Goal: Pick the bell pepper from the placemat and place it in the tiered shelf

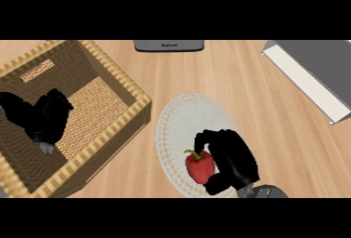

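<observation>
A red bell pepper [198, 168] with a green stem lies on the round white placemat [184, 121], toward its near end. My right hand [233, 160] sits over the pepper's right side, fingers and thumb curled around it. The grey tiered shelf [314, 74] stands at the far right of the counter, well away from the pepper. My left hand [42, 116] shows at the left, over the wicker basket, holding nothing, its fingers relaxed.
A large wicker basket [116, 79] fills the left side of the counter, right beside the placemat. A grey appliance edge [170, 45] shows at the back centre. Bare wood lies between the placemat and the shelf.
</observation>
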Tool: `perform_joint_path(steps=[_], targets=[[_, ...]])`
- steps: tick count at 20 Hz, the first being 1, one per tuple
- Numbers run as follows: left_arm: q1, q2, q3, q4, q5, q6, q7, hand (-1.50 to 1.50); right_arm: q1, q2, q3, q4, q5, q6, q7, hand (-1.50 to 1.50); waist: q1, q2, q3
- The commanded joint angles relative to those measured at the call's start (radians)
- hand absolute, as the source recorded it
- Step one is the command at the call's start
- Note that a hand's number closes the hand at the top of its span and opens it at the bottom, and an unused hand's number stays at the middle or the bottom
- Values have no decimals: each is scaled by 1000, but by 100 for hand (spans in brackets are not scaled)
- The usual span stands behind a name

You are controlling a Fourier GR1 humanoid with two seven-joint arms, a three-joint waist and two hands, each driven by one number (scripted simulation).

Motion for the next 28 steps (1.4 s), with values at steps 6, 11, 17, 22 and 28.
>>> perform_joint_path(steps=[6,11,17,22,28], targets=[[-10,-8,-20,-16,7,-28,8,0,-38,0,-243,-460,-145,55,148,150,-6,-1,0],[-42,8,-4,42,8,-82,-16,0,-200,9,-418,-501,-237,143,292,150,10,5,0],[-37,-4,-4,78,9,-92,-47,0,-308,-154,-643,-462,-277,223,315,150,5,6,0],[7,6,-15,1,1,-76,-30,0,-416,-280,-868,-323,-427,301,312,150,16,4,1],[6,-12,-27,10,-15,-89,-54,0,-455,-381,-971,-68,-425,273,191,150,23,7,1]])
